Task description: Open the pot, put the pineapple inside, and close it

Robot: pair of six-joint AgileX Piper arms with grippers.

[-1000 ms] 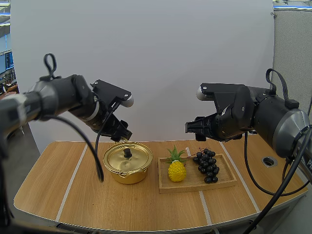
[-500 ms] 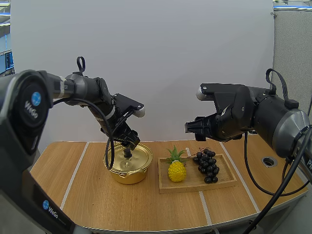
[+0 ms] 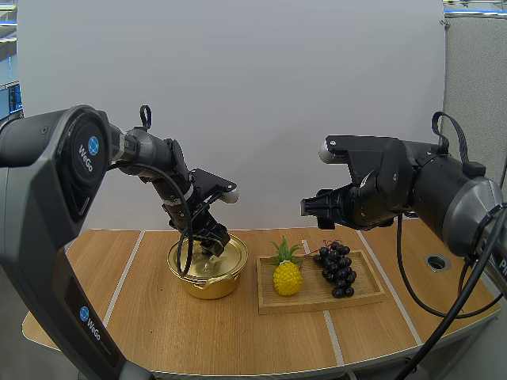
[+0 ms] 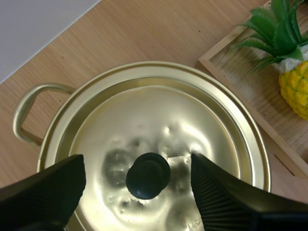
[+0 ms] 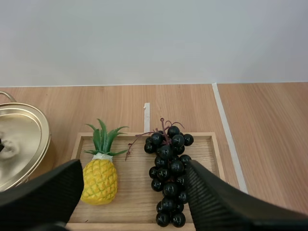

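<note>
Right hand (image 3: 309, 207): open, fingers well apart, held in the air on the tray's side of the tabletop (image 3: 158, 332). It has not moved over the last second.
Left hand (image 4: 137, 163): it has come down from above the pot's far rim to the lid (image 4: 159, 115). It is open, with one finger on each side of the black knob (image 4: 147, 175) and not yet pinching it.
Contact: whether the fingertips touch the lid is hard to tell; probably just clear of it.
Pot (image 3: 206, 286): gold, just beside the tray (image 3: 317, 305), with the lid still seated.
Pineapple (image 3: 287, 277): in the tray at the end nearest the pot, untouched, with the grapes (image 3: 337, 269) beside it.
Meaning: the approach looks finished, so closing on the knob and lifting should come next. Loading the pineapple and re-lidding are still to do.
</note>
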